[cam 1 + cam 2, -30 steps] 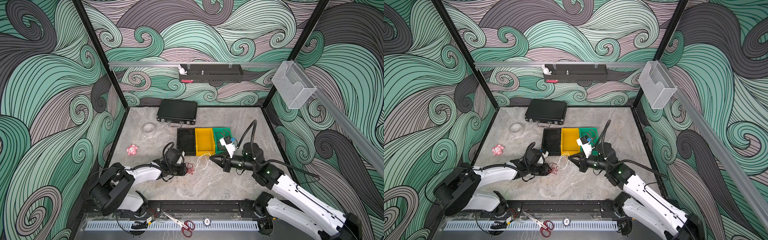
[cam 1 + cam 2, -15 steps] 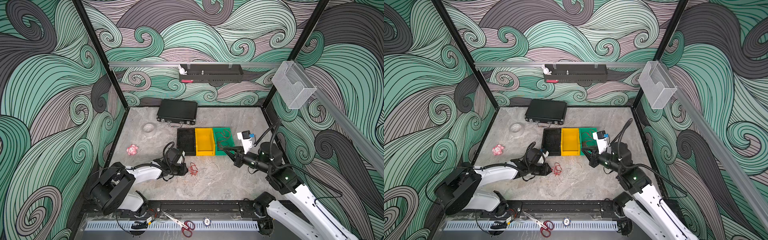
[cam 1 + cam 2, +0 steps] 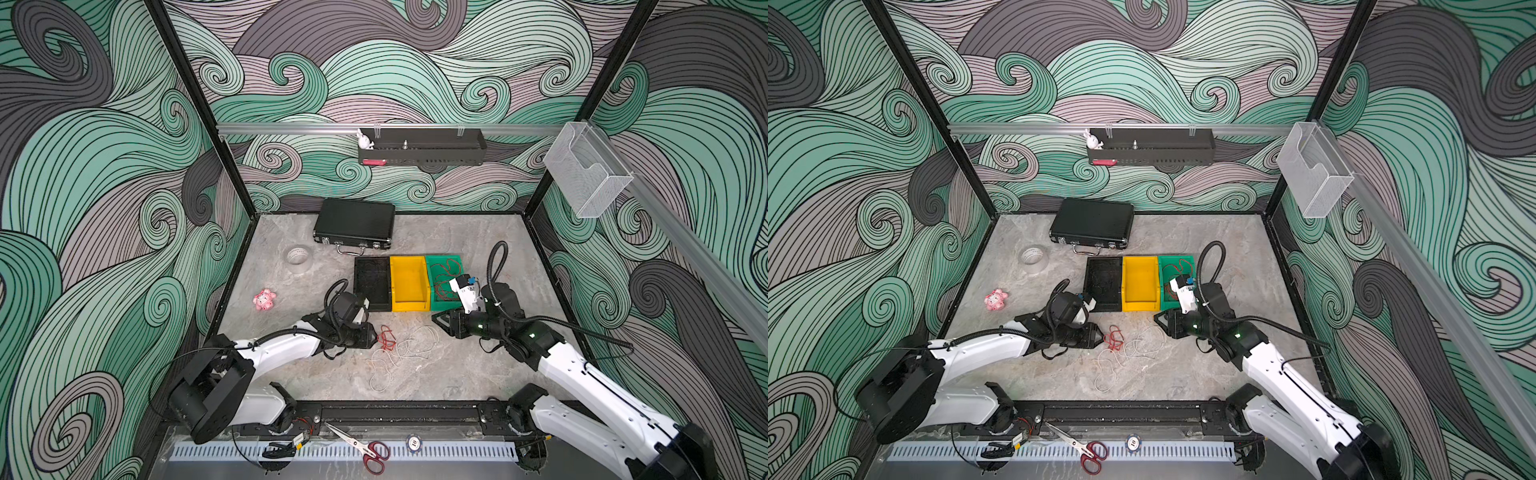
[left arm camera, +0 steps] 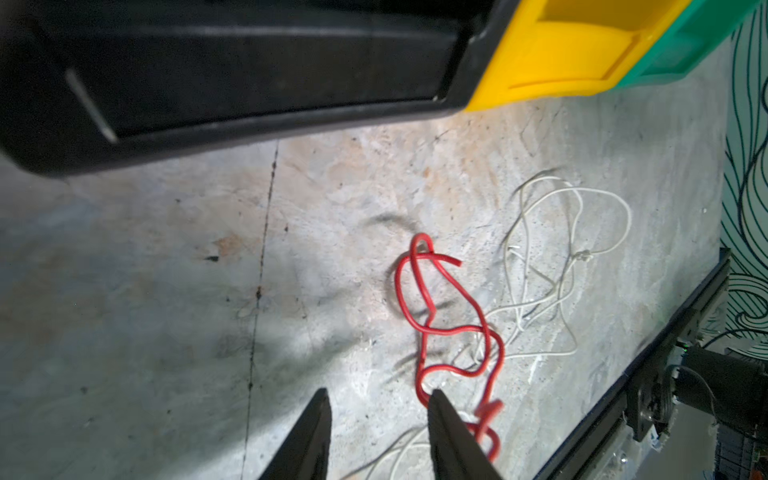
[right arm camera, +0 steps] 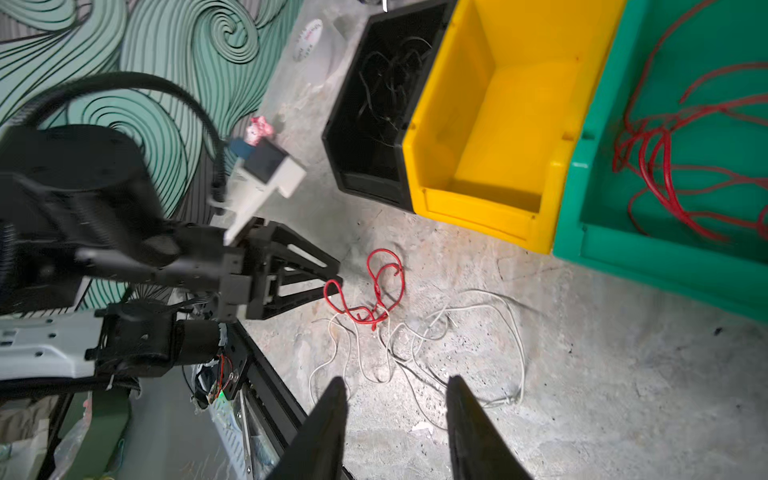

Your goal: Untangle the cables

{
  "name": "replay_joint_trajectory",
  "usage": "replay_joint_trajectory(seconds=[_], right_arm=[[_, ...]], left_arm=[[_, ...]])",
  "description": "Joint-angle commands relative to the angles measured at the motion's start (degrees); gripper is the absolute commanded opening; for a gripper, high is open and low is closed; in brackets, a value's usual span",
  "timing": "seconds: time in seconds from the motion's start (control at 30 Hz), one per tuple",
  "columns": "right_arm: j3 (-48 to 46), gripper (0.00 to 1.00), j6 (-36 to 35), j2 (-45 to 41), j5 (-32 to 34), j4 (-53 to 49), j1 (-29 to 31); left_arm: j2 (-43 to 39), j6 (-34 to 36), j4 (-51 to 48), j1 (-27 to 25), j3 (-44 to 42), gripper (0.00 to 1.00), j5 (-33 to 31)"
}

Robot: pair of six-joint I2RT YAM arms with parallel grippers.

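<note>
A short red cable lies knotted on the grey table, overlapping a loose white cable spread out beside it. My left gripper is open just left of the red cable, which touches the outer side of one fingertip. My right gripper is open at the right edge of the white loops, holding nothing. More red cables lie in the green bin, and black cables in the black bin.
An empty yellow bin sits between the black and green ones. Behind them are a black case and a tape roll. A pink toy lies at the left. Scissors rest on the front rail.
Both grippers have opened. The right arm pulled away to the right and came back. The white cable, which was bunched between the grippers, now lies spread loose on the table.
</note>
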Motion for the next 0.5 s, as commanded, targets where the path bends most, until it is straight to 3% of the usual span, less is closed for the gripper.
replay_joint_trajectory(seconds=[0.0,0.23,0.47], right_arm=[[-1.03,0.5,0.77,2.86,5.51,2.14,0.21],[-1.44,0.53,1.66,12.2,5.96,6.48,0.11],[-2.14,0.48,1.67,18.78,6.07,9.47,0.09]], left_arm=[[-3.33,1.65,-4.61,-0.11,1.45,0.47,1.92],[-7.69,2.6,-3.29,-0.18,-2.07,0.49,5.14],[-4.56,2.37,0.58,-1.43,-4.31,0.5,5.32]])
